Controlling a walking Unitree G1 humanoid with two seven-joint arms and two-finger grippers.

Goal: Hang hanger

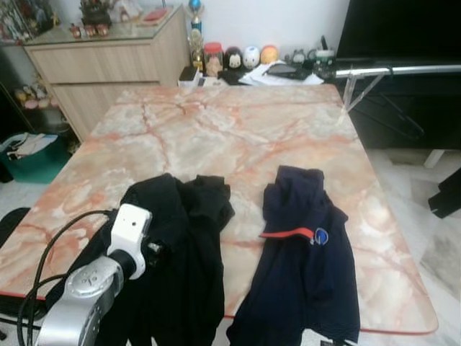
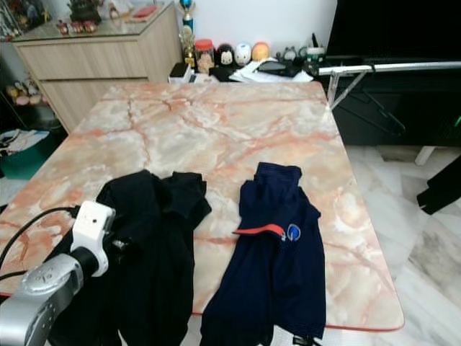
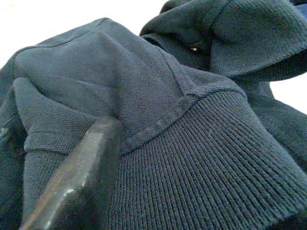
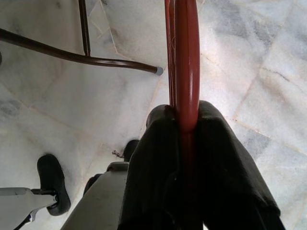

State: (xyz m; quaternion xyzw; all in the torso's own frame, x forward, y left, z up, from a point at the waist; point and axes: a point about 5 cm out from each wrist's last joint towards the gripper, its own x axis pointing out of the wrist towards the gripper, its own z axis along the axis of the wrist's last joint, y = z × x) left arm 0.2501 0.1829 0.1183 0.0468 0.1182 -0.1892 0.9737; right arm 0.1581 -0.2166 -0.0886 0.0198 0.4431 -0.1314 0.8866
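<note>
A black shirt (image 1: 180, 245) lies crumpled on the near left of the marble table (image 1: 238, 137). My left gripper (image 1: 154, 249) is raised up by its ribbed collar (image 3: 211, 158). A navy shirt (image 1: 306, 274) lies to the right of it, draped over the front edge, with a red band (image 1: 288, 233) across its chest. Low beside the table my right gripper (image 4: 186, 117) is shut on a red hanger (image 4: 187, 57), with white floor tiles beneath. A silver clothes rail (image 1: 403, 70) stands past the table's far right corner with a black hanger (image 1: 392, 115) on it.
Jars and figurines (image 1: 238, 58) line the wall behind the table. A wooden cabinet (image 1: 108, 65) stands at the back left and a green bin (image 1: 29, 155) on the floor to the left. The dark table frame (image 4: 72, 55) runs near my right gripper.
</note>
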